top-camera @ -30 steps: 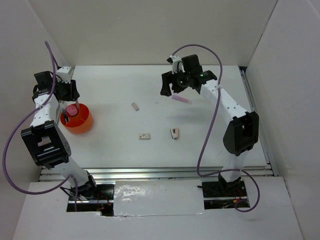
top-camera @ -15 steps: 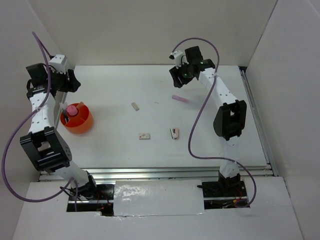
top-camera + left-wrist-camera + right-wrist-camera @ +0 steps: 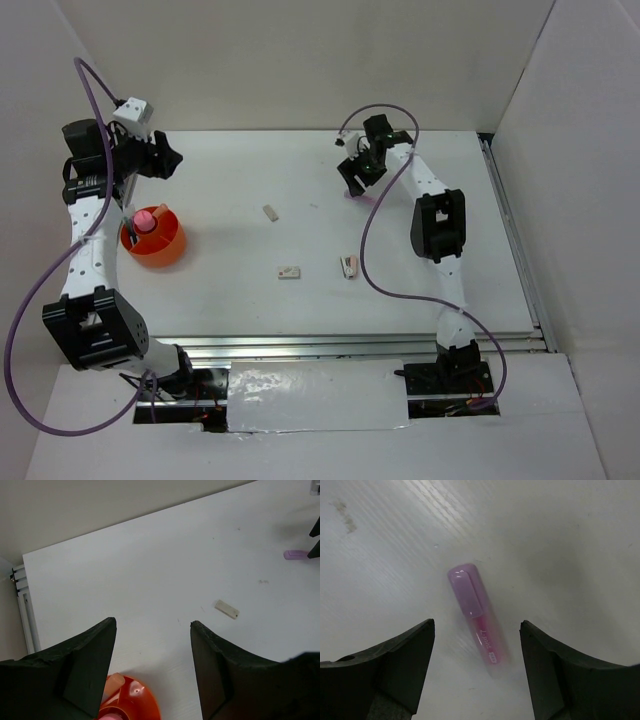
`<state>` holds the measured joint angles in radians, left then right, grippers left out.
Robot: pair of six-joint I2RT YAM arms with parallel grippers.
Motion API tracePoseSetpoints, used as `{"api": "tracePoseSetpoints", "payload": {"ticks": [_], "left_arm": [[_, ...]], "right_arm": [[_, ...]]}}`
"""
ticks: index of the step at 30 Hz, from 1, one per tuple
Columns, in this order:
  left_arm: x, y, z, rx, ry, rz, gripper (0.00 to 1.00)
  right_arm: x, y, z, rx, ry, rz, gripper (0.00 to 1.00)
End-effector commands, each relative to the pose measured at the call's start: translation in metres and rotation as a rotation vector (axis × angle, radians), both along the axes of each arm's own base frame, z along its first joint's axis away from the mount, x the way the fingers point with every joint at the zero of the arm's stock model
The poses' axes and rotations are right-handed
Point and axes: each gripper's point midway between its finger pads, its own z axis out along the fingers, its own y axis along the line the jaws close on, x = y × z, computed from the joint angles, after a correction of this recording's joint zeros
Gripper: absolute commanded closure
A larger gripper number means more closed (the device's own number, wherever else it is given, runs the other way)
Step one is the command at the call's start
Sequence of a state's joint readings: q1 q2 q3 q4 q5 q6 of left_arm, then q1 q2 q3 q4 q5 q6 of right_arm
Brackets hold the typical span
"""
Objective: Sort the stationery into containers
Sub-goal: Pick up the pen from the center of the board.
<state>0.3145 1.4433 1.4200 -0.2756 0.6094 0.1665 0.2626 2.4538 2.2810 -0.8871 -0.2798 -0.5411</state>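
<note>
The lilac pen point(image 3: 477, 617) lies flat on the white table, and my right gripper point(image 3: 476, 623) is open just above it with one finger on each side. In the top view the right gripper point(image 3: 352, 182) covers a small part of the pen point(image 3: 350, 196). The orange-red tub point(image 3: 160, 245) stands at the left with the pink stubby cylinder point(image 3: 146, 219) upright in it. My left gripper point(image 3: 166, 160) is open and empty, behind and above the tub point(image 3: 135, 700). White eraser blocks lie at mid-table point(image 3: 270, 212) and nearer the front point(image 3: 289, 271).
A small white piece with an orange bit point(image 3: 348, 265) lies near the table's middle. The left wrist view shows one eraser point(image 3: 227, 609), the lilac pen point(image 3: 296, 554) and a peach item point(image 3: 114, 682) in the tub. White walls enclose the table on three sides.
My left gripper has lifted away from the tub and moved back and right, leaving the pink cylinder inside. My right gripper moved right and came down over the lilac pen.
</note>
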Motion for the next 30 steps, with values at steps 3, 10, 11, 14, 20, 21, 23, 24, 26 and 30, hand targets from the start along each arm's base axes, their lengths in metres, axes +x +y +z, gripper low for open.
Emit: {"api": "tracePoseSetpoints", "payload": {"ticks": [3,10,11,14,20,21,23,24,26,30], "left_arm": [[-0.003,-0.007,0.02,-0.025,-0.052,-0.026,0.27],[-0.002,-0.007,0.015,-0.03,-0.038,-0.025,0.27],[-0.003,-0.007,0.013,-0.03,-0.033,-0.023,0.27],[-0.003,-0.007,0.012,-0.033,-0.025,-0.023,0.27],[-0.003,-0.007,0.01,-0.036,-0.016,-0.021,0.27],[-0.004,-0.007,0.01,-0.035,-0.015,-0.02,0.27],[-0.005,-0.007,0.01,-0.034,-0.016,-0.02,0.27],[-0.006,-0.007,0.011,-0.034,-0.018,-0.019,0.27],[-0.008,-0.008,0.011,-0.037,-0.017,-0.019,0.27],[-0.014,-0.016,0.015,-0.072,-0.022,-0.039,0.28]], "right_arm": [[0.003,-0.021,0.004,0.004,0.023,-0.014,0.29],[-0.021,-0.033,-0.017,-0.045,0.125,0.026,0.37],[-0.023,-0.034,-0.019,-0.048,0.13,0.039,0.37],[-0.034,-0.037,-0.032,-0.08,0.175,0.057,0.39],[-0.047,-0.043,-0.061,-0.159,0.237,0.086,0.49],[-0.048,-0.045,-0.064,-0.175,0.241,0.091,0.51],[-0.047,-0.046,-0.064,-0.167,0.246,0.086,0.55],[-0.046,-0.046,-0.064,-0.174,0.239,0.083,0.56],[-0.047,-0.046,-0.064,-0.186,0.236,0.09,0.65],[-0.049,-0.04,-0.048,-0.197,0.197,0.095,1.0]]}}
